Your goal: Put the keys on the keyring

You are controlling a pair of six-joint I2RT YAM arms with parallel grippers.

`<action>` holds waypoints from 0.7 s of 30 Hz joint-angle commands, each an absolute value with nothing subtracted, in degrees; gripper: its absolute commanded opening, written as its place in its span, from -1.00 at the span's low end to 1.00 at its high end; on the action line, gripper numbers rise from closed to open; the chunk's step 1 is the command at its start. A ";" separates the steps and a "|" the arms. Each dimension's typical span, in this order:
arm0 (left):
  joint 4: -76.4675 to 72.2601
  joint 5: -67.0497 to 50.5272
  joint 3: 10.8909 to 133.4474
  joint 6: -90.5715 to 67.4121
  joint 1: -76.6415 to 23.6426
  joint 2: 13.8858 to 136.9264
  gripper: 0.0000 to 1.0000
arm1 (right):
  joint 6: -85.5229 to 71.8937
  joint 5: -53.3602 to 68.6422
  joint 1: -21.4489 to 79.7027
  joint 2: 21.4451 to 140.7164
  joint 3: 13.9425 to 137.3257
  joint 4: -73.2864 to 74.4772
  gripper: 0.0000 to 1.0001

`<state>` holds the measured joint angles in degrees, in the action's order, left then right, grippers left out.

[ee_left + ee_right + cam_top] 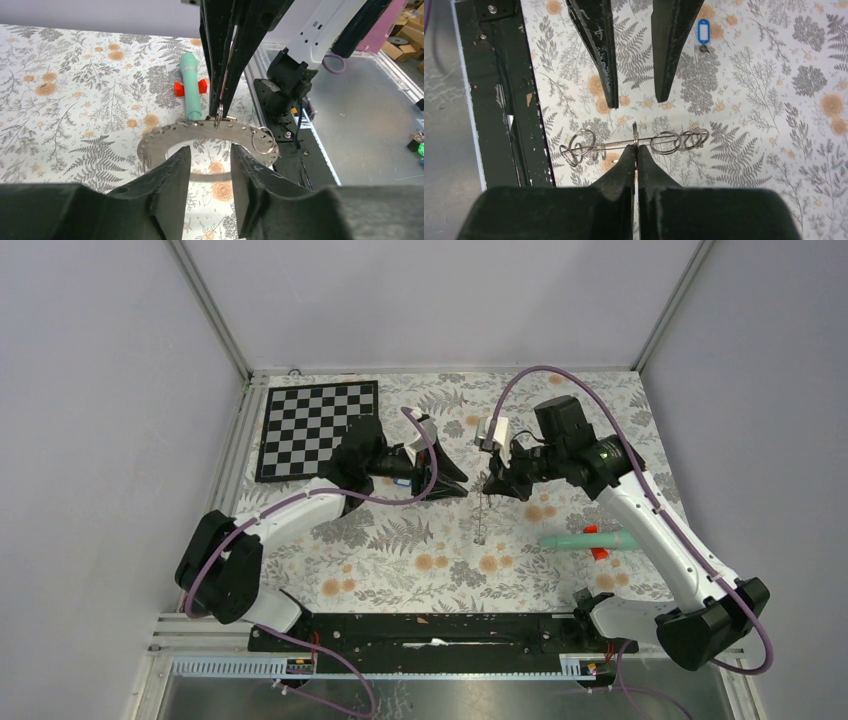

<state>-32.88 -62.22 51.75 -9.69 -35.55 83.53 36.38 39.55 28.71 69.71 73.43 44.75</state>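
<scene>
The keyring point(165, 137), a flat dark-grey hoop with several small wire rings point(262, 140) on it, hangs above the mat. My right gripper point(635, 146) is shut on its top edge, and in that view the keyring point(609, 144) shows edge-on as a thin line. In the left wrist view the right gripper point(220, 117) comes down from above. My left gripper point(210, 150) is open, with the hoop just beyond its fingertips. From above, the left gripper point(455, 483) faces the right gripper point(490, 483), and the keyring point(482, 515) dangles below. A blue-tagged key point(703, 31) lies on the mat. The black key is out of view.
A long teal stick point(590, 538) with a red piece point(597, 552) lies on the floral mat at the right. A black-and-white chequered board point(317, 427) sits at the back left. The black base rail point(430, 630) runs along the near edge.
</scene>
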 commanded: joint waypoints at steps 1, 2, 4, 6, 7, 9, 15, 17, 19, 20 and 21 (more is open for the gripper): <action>-19.40 -61.56 57.58 4.69 -35.54 82.28 -0.15 | 39.50 33.47 29.58 72.04 79.90 53.51 -1.00; -18.88 -61.59 57.98 5.19 -35.70 82.58 -0.10 | 39.62 32.88 29.72 72.63 80.49 54.20 -1.00; -17.74 -61.86 58.96 6.20 -36.28 83.15 -0.04 | 39.52 32.09 30.11 73.40 81.15 54.78 -1.00; -16.67 -61.91 60.04 6.69 -37.06 83.81 0.01 | 39.46 31.46 30.61 74.19 81.87 55.44 -1.00; -16.62 -61.88 60.50 6.64 -37.42 84.11 0.03 | 39.40 31.32 30.79 74.72 82.25 55.77 -1.00; -16.61 -61.90 61.33 6.21 -38.20 84.85 0.05 | 39.33 31.29 31.06 75.56 82.86 56.27 -1.00; -18.61 -62.13 61.80 4.40 -39.67 86.93 0.04 | 38.24 32.84 31.28 75.11 81.93 54.19 -1.00; -18.96 -62.07 61.64 4.14 -39.95 87.37 -0.03 | 38.06 33.08 31.30 74.99 81.43 53.75 -1.00; -19.14 -62.05 61.71 4.09 -40.16 87.64 -0.09 | 37.93 33.37 31.29 74.91 80.95 53.22 -1.00; -19.39 -62.11 61.84 3.82 -40.21 87.70 -0.13 | 37.84 33.54 31.29 74.89 80.69 52.96 -1.00; -19.68 -62.21 62.01 3.35 -40.23 87.79 -0.18 | 37.80 33.69 31.29 74.88 80.60 52.86 -1.00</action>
